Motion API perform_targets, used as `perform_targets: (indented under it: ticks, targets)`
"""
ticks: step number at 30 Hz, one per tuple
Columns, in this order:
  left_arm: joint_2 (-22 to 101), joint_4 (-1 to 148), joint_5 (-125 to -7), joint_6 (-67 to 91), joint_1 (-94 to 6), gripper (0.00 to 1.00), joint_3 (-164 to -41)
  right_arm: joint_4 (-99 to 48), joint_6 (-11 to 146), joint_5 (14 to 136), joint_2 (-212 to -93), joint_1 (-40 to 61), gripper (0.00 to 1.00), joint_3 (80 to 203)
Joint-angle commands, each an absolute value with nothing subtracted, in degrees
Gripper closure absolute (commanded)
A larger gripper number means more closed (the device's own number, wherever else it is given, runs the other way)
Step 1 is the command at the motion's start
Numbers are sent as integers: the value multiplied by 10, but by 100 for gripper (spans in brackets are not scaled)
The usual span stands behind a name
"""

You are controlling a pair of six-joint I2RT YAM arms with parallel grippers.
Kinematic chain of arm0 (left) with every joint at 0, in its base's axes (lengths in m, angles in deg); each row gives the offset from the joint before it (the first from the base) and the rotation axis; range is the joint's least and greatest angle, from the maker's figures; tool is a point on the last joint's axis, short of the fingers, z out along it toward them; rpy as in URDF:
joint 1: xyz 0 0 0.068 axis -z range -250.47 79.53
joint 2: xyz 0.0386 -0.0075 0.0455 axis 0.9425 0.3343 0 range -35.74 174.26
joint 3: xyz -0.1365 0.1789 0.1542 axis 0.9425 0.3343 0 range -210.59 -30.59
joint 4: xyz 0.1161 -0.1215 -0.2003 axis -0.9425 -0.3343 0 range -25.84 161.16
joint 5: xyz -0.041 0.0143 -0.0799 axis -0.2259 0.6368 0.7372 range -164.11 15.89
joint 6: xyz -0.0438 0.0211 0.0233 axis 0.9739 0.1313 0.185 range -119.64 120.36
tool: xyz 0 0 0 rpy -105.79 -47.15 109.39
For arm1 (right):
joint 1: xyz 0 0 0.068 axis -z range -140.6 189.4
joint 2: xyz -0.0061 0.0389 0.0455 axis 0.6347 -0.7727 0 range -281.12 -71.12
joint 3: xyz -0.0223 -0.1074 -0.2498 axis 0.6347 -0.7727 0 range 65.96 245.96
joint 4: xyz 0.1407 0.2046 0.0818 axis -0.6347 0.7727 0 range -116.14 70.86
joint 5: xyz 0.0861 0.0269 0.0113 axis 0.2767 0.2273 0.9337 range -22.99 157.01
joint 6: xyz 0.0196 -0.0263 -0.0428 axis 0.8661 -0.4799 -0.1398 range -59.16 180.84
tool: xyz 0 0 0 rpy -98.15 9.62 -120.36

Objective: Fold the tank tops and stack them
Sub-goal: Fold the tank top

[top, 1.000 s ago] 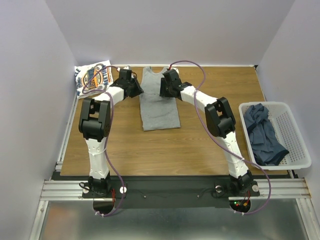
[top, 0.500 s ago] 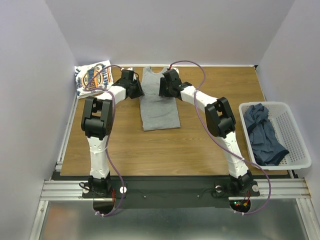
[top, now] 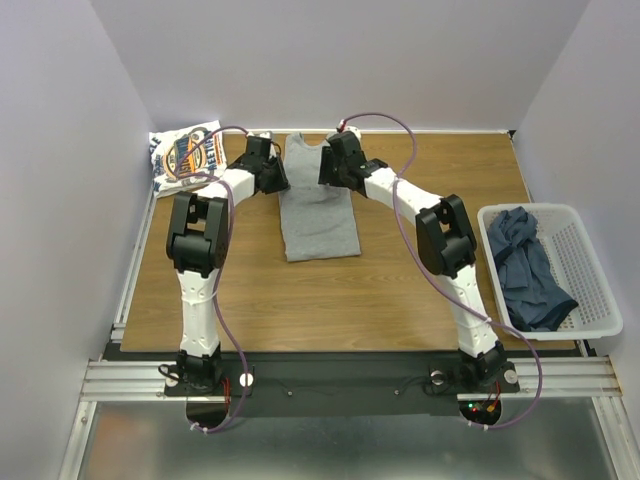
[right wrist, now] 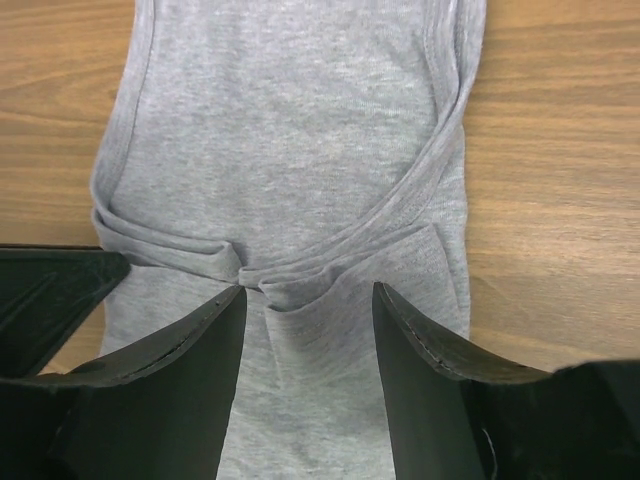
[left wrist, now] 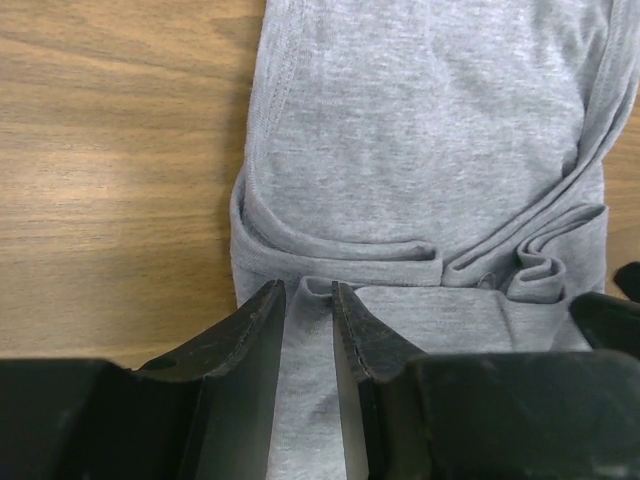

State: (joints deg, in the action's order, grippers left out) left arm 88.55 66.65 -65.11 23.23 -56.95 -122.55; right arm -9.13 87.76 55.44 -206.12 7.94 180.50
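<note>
Left end effector [left wrist: 308, 290] is pinching a strap fold of the grey tank top [top: 318, 215], its fingers nearly closed on the cloth. The right end effector [right wrist: 308, 292] is hanging wide apart over the neighbouring straps, gripping nothing. That top is lying mid-counter [top: 400, 290], apparently narrowed lengthwise, with its crosswise fold not yet made. A printed tank top [top: 185, 155] is sitting folded at the far-left corner, and dark tank tops [top: 525, 265] are lying crumpled in the basket [top: 598, 322]. Nothing seems to be blocking the fold.

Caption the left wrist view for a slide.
Left gripper pinches a fold at the strap end of the grey tank top on the wooden table.
</note>
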Motion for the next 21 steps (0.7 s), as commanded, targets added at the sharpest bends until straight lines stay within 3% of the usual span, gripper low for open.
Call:
perform_targets:
  ticks: [1,8,9,15,21]
  targets:
    - [890,662,-649,218,-566,66,-1252,-123,868,531,-2021,84,41,1803]
    - [894,662,-651,218,-566,77,-1255,-123,865,522,-2014,88,41,1786]
    - [893,662,-652,219,-566,84,-1255,-123,863,521,-2013,88,41,1784]
    - [882,663,-670,225,-566,100,-1254,-124,860,508,-2012,95,41,1768]
    - [857,677,-688,236,-567,100,-1238,-124,862,514,-2023,105,41,1763]
